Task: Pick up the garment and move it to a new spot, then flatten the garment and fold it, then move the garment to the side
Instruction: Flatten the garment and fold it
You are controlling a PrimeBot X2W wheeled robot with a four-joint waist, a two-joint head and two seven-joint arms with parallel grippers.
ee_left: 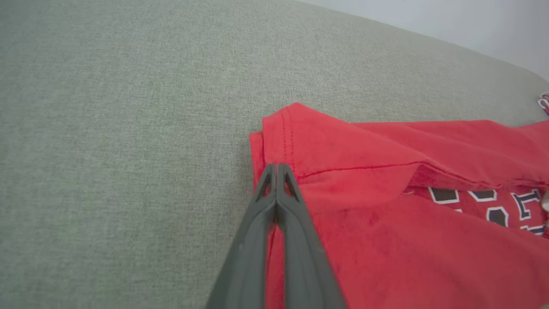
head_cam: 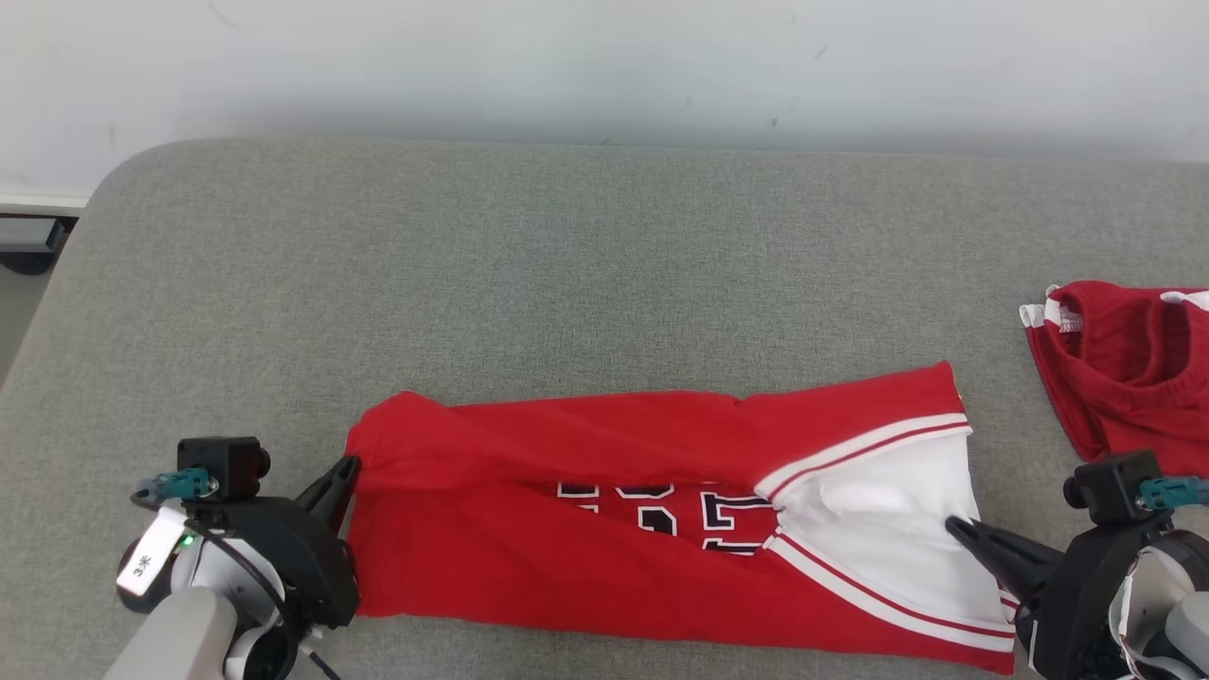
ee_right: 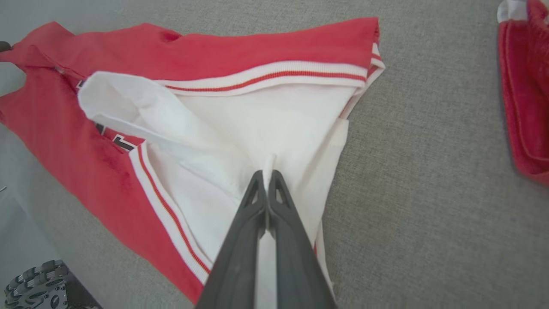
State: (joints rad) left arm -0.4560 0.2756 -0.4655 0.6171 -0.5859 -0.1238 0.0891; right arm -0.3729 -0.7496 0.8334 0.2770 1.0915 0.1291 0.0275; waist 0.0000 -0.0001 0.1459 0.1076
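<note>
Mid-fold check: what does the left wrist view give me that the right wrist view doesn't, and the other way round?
Left wrist view: the left gripper closed on the red stitched hem at a corner of the garment. Right wrist view: the right gripper pinching a fold of the white panel, the striped trim, and a wheel at lower left. Both: the garment with its dark lettering on the grey surface.

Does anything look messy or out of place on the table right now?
The red jersey isn't folded cleanly: its two flaps don't meet, leaving the lettering half covered in a gap, and its white end is bunched. A second red garment lies crumpled at the right edge of the grey table. Nothing looks torn.
</note>
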